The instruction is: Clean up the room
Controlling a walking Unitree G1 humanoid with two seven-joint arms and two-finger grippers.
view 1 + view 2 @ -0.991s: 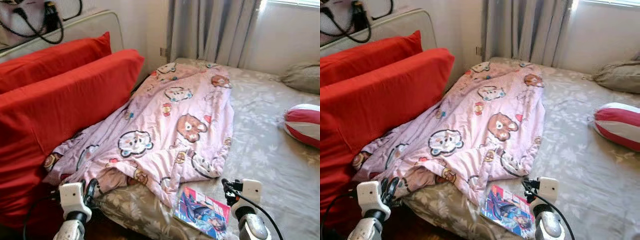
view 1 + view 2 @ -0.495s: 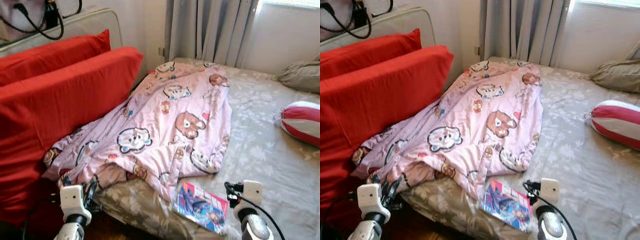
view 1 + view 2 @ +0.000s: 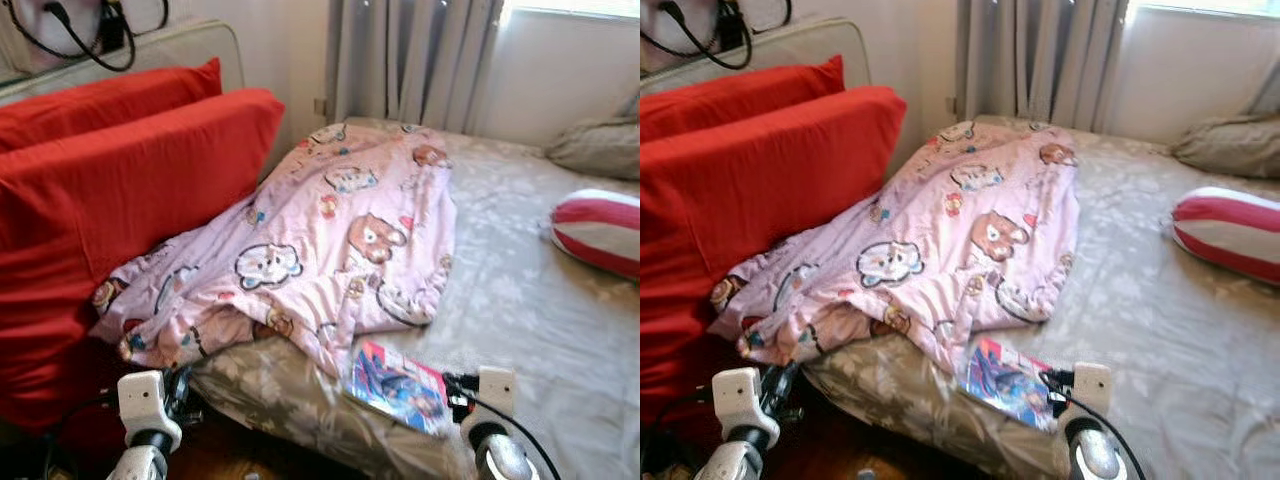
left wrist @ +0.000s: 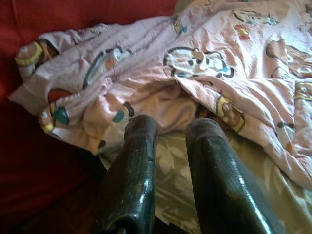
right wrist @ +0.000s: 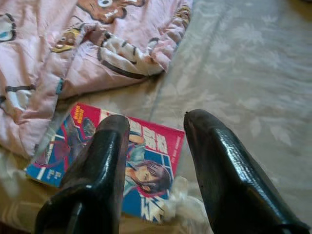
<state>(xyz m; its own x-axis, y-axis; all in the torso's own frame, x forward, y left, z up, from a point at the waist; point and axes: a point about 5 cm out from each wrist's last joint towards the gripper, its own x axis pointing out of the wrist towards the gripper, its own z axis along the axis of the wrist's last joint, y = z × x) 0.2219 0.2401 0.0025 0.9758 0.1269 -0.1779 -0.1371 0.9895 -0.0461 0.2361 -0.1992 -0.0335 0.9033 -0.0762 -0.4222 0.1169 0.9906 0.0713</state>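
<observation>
Right end effector lined up on the glossy pink-and-blue comic book

It lies near the bed's edge beside the crumpled pink cartoon-print blanket; I hold my fingers apart to straddle it. My left end effector, also parted, waits low.

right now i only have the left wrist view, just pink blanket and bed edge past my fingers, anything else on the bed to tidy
Observer: Yes, a comic book lies on the sheet near the bed's front edge, just beyond the blanket's corner.
Operator: is the right arm anywhere near it
Observer: The right gripper hovers just above it, open, one finger over the cover and the other over the sheet.
Operator: what else is up there
Observer: A red and white striped cushion lies on the far right of the bed, and two red pillows lean at the headboard to the left of the blanket.
</observation>
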